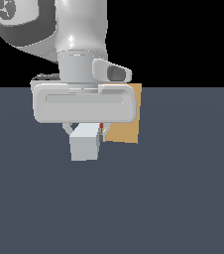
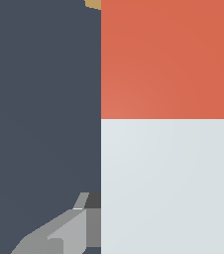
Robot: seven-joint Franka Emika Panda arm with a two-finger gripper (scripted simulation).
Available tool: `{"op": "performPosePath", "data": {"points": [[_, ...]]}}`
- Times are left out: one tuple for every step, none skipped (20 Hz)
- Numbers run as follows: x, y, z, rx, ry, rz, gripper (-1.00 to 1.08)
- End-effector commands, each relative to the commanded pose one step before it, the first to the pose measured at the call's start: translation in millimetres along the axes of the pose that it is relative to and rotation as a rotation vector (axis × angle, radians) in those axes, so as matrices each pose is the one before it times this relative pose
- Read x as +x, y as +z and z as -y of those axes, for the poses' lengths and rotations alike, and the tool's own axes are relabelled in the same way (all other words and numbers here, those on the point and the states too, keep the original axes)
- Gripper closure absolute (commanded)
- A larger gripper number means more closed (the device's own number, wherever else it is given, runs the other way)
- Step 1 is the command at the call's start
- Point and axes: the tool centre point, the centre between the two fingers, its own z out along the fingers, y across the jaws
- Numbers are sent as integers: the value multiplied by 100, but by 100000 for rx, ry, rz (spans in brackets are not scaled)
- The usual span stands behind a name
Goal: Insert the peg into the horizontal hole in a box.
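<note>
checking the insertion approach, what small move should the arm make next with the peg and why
Probably a short advance toward the box, end first. The gripper appears shut on the peg, whose white end faces the exterior camera, with the tan box just behind. The hole is hidden, so alignment cannot be confirmed; go slowly.
</note>
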Motion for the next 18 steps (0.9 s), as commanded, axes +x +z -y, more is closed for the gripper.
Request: {"op": "performPosePath", "data": {"points": [[511, -699, 397, -441, 5656, 6, 108], [179, -172, 178, 3, 1894, 5, 108], [167, -161, 164, 3, 1761, 7, 108], [157, -149, 149, 3, 1625, 9, 108], [147, -138, 136, 3, 1499, 10, 108], [136, -128, 125, 3, 1388, 10, 108], [126, -118, 114, 3, 1273, 10, 108], [115, -108, 104, 3, 1158, 10, 108], [104, -97, 93, 2, 1043, 9, 108], [92, -86, 83, 2, 929, 9, 108], [81, -76, 72, 2, 814, 8, 108], [72, -65, 62, 2, 697, 7, 108], [60, -55, 51, 2, 586, 7, 108], [48, -45, 40, 1, 473, 7, 108], [39, -34, 29, 1, 359, 7, 108], [27, -24, 17, 1, 249, 6, 108], [25, -14, 8, 0, 119, 5, 108], [18, -4, -3, 0, 0, 0, 108]]}}
